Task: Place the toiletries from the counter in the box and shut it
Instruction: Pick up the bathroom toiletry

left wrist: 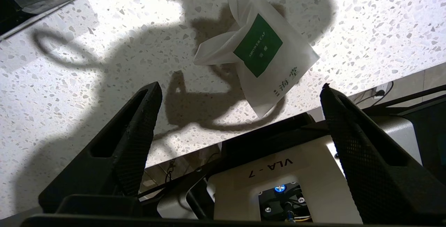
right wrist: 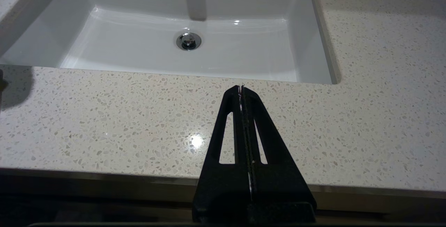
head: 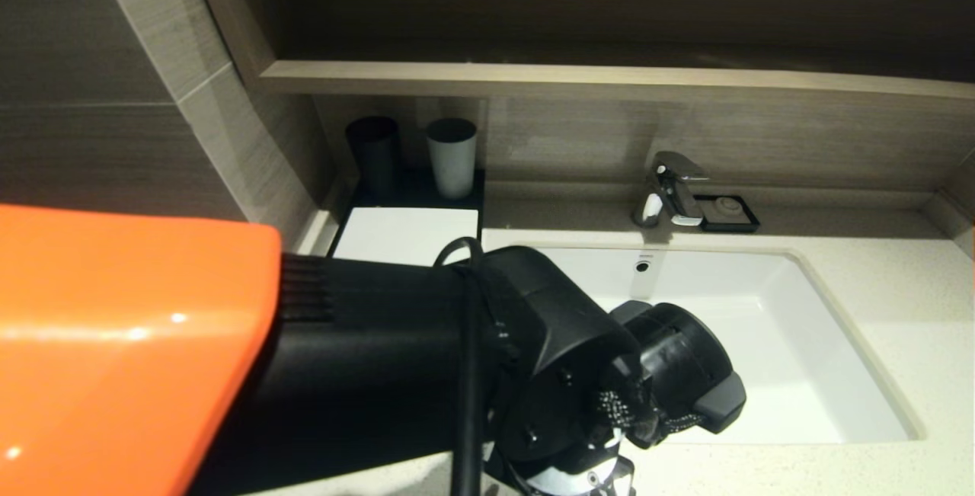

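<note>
Left gripper (left wrist: 240,94): spread wide, empty, above sachet (left wrist: 259,51) | sachet: on counter (left wrist: 87,80), at edge | right gripper (right wrist: 241,89): closed, parked | risk: nudge could push sachet off; box (head: 407,233) well apart

Table (head: 876,290): basin (head: 762,344) set in the middle. Faucet (head: 670,191) behind basin; soap dish (head: 730,213) just right of the faucet. Box (head: 407,233) at back left corner; two cups (head: 411,153) behind it, side by side. Shower cap sachet (left wrist: 259,51) on the table near its front edge.
</note>
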You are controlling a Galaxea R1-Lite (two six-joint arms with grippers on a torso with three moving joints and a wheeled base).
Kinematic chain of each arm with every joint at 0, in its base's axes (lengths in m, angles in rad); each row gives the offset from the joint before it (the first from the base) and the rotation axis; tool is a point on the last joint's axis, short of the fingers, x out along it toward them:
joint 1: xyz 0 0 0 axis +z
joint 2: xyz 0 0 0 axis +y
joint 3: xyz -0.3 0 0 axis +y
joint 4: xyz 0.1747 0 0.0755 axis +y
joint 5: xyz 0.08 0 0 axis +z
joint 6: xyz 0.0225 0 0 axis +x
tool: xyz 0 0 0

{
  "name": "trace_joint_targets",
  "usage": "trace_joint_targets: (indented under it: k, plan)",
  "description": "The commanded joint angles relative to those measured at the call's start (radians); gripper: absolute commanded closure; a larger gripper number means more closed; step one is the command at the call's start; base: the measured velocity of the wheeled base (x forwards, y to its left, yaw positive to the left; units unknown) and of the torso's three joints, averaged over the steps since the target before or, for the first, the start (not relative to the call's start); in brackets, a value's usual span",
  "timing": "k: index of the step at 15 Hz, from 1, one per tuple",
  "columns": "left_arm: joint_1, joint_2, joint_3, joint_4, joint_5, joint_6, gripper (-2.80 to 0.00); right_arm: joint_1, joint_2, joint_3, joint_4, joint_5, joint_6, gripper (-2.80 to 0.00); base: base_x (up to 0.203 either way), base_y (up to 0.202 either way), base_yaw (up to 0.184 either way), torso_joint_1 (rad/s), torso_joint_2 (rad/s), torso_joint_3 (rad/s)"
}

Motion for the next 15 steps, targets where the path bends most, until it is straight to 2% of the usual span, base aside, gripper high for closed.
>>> trace_joint_targets:
  k: [1, 5, 9, 15]
  plan:
    - [0.0, -0.002, 0.001, 0.003, 0.002, -0.004, -2.8, 0.0, -0.001, 0.0, 0.0, 0.0, -0.001, 0.0, 0.0, 0.0, 0.0, 0.0, 0.0, 0.0]
    - [0.0, 0.014, -0.002, -0.007, 0.003, -0.004, -2.8, 0.0, -0.001, 0.0, 0.0, 0.0, -0.001, 0.0, 0.0, 0.0, 0.0, 0.0, 0.0, 0.0]
    - [0.0, 0.064, -0.064, 0.004, 0.02, -0.004, -2.8, 0.0, -0.001, 0.0, 0.0, 0.0, -0.001, 0.0, 0.0, 0.0, 0.0, 0.0, 0.0, 0.0]
    - [0.0, 0.095, -0.068, 0.007, 0.022, 0.005, -2.8, 0.0, 0.001, 0.0, 0.0, 0.0, -0.001, 0.0, 0.0, 0.0, 0.0, 0.0, 0.0, 0.0]
